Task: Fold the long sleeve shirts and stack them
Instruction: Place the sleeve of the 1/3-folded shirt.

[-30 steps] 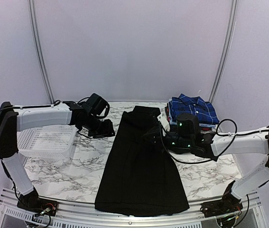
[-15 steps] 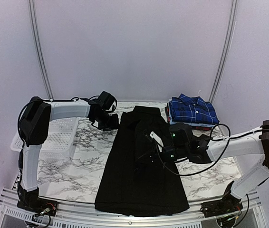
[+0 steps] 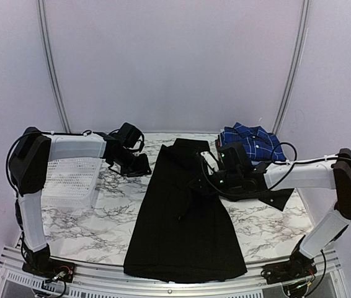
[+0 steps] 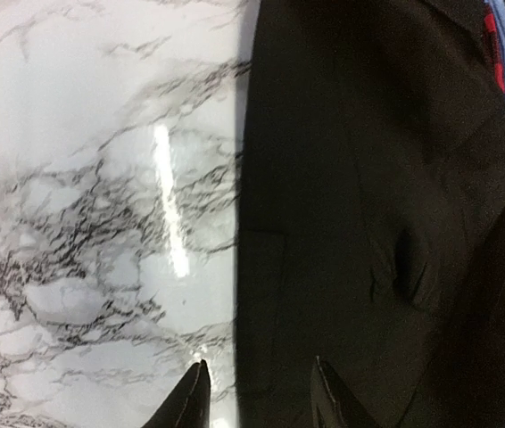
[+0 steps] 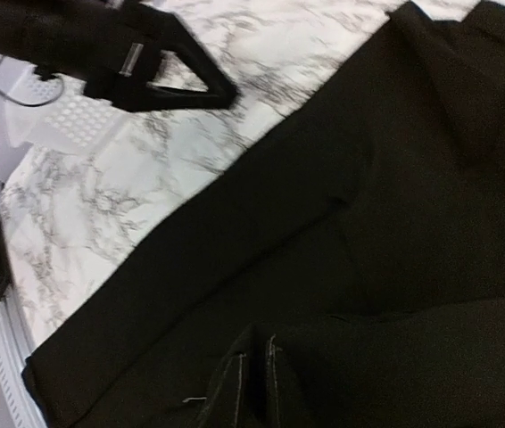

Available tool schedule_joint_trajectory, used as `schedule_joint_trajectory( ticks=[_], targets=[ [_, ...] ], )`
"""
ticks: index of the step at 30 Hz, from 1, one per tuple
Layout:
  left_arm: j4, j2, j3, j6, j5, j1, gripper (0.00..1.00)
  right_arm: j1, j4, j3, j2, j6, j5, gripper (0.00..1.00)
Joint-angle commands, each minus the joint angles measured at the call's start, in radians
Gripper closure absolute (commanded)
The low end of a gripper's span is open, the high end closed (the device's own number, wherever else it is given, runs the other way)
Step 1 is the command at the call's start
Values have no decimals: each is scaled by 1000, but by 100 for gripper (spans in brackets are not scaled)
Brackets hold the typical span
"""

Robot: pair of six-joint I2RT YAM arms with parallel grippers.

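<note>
Marble table (image 3: 101, 211): the right gripper (image 5: 254, 361), clamped on the black shirt (image 3: 182, 236) beneath it, has come down a little, trailing a sleeve (image 3: 279, 200). The left gripper (image 4: 260, 392), parted, straddles the shirt's edge. Sleeve fold likely underway.

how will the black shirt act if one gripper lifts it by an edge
Probably floppy: the black shirt lies flat with soft creases, so it would likely drape and sag. On the glossy marble table it may bunch rather than slide whole when pushed.
</note>
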Motion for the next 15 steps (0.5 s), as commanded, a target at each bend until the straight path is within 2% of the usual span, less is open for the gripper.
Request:
schedule_joint_trajectory(
  ticks=[1,6,9,12,15],
  targets=[
    [10,-92,-123,-19,17,-1,59,14,-201,13,46,5,112,86],
    [29,-238,-346,-21,87,-38,54,45,-273,-3,36,7,182,65],
    [30,-321,-448,-25,96,-87,51,45,-385,63,17,5,297,54],
    [29,-379,-498,-46,66,-106,50,44,-437,157,-9,-35,388,40],
    [29,-393,-500,-58,24,-106,51,33,-403,244,15,-113,410,32]
  ],
)
